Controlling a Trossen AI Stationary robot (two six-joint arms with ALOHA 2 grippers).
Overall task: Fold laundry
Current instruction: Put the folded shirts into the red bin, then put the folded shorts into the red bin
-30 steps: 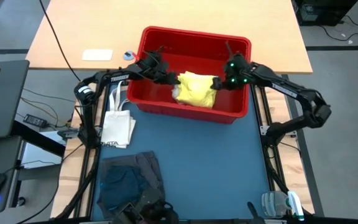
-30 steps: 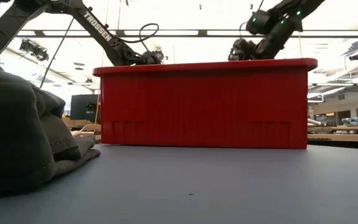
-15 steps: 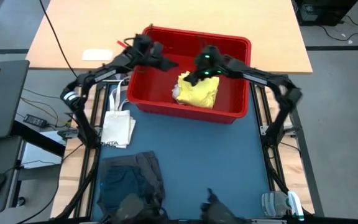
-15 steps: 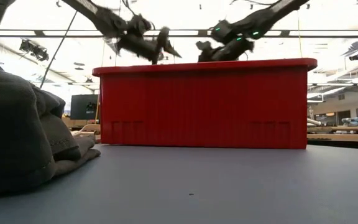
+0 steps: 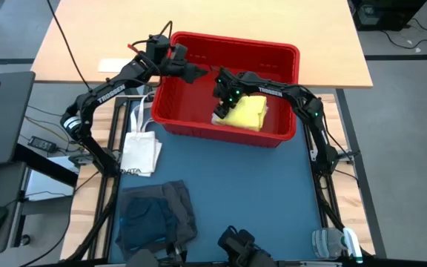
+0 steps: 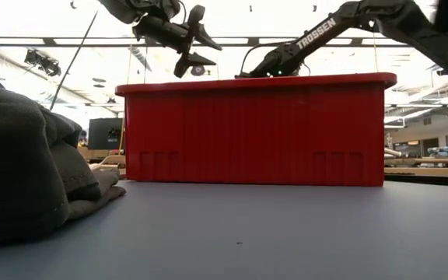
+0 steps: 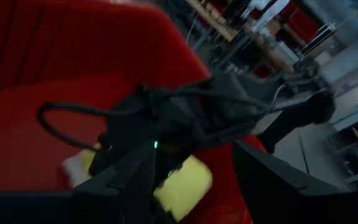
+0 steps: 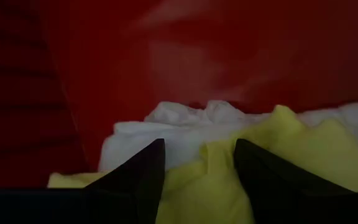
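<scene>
Seen from above, a red bin (image 5: 232, 93) sat at twelve o'clock on the blue table (image 5: 258, 193); inside it, toward its five o'clock corner, lay the yellow garment (image 5: 247, 113) bunched over a white lacy garment (image 8: 166, 134). The right gripper (image 5: 222, 111) hung just at the bundle's nine o'clock edge, its fingers parted to a moderate gap with yellow cloth showing between them, already pinched; the left gripper (image 5: 191, 72) hovered above the bin's ten o'clock corner, fingers apart and holding nothing. A folded dark grey garment (image 5: 175, 208) and a navy one (image 5: 143, 219) lay at seven o'clock; a cream tote bag (image 5: 140, 154) rested at nine o'clock. The yellow cloth looked light, limp and likely to slump; a pinch on a raised fold near its edge seemed the best hold.
</scene>
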